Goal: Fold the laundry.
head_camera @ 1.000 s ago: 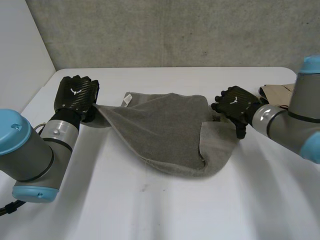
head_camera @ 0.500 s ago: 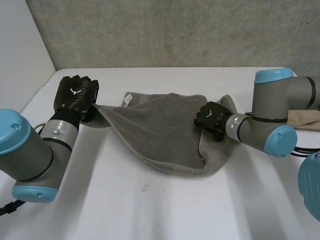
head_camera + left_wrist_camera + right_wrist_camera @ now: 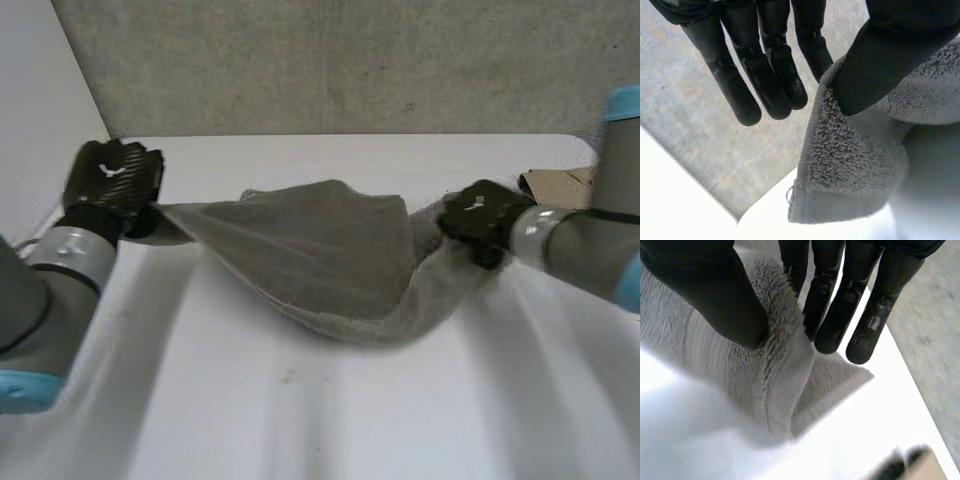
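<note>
2 hands, 1 towel. Your left hand (image 3: 110, 182) pinches 1 corner of the grey towel (image 3: 320, 250) between thumb and a finger, with the other fingers straight beside it. Your right hand (image 3: 482, 213) pinches the opposite end between thumb and fingers. The towel hangs stretched between both hands, its ends raised and its middle sagging to the white table (image 3: 300, 420). 1 brown card (image 3: 556, 184) lies just beyond your right hand.
</note>
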Robot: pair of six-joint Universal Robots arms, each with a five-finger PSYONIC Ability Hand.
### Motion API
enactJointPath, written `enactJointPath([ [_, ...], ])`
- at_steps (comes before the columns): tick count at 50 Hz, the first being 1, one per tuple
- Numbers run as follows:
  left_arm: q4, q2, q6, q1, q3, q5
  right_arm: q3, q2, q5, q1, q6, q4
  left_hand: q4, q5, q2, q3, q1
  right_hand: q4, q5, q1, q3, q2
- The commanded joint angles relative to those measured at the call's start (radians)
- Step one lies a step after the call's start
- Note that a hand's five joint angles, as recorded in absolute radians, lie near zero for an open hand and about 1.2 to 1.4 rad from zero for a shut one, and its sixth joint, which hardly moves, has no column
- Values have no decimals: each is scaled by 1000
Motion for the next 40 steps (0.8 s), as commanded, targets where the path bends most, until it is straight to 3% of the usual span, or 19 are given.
enactJointPath([
  [1, -249, 180, 115, 74, -44, 4, 260, -307, -1, -164, -24, 88, 193, 244, 196, 199, 245, 208, 235, 414, 216, 225],
  [9, -461, 362, 290, 108, -101, 55, 378, -560, -18, -293, -119, 176, 193, 244, 196, 199, 245, 208, 235, 414, 216, 225],
  [20, -487, 366, 298, 97, -122, 118, 453, -585, -24, -302, -123, 173, 193, 244, 196, 199, 245, 208, 235, 414, 216, 225],
  [27, -400, 125, 299, 85, -69, 113, 420, -385, 8, -281, -110, 47, 193, 244, 196, 199, 245, 208, 235, 414, 216, 225],
  [34, -259, -137, 290, 59, 93, 87, 265, -167, 120, -187, -34, -74, 193, 244, 196, 199, 245, 208, 235, 414, 216, 225],
  [40, -214, -308, 280, 22, 247, 41, 93, 16, 201, -112, -15, -145, 193, 244, 196, 199, 245, 208, 235, 414, 216, 225],
])
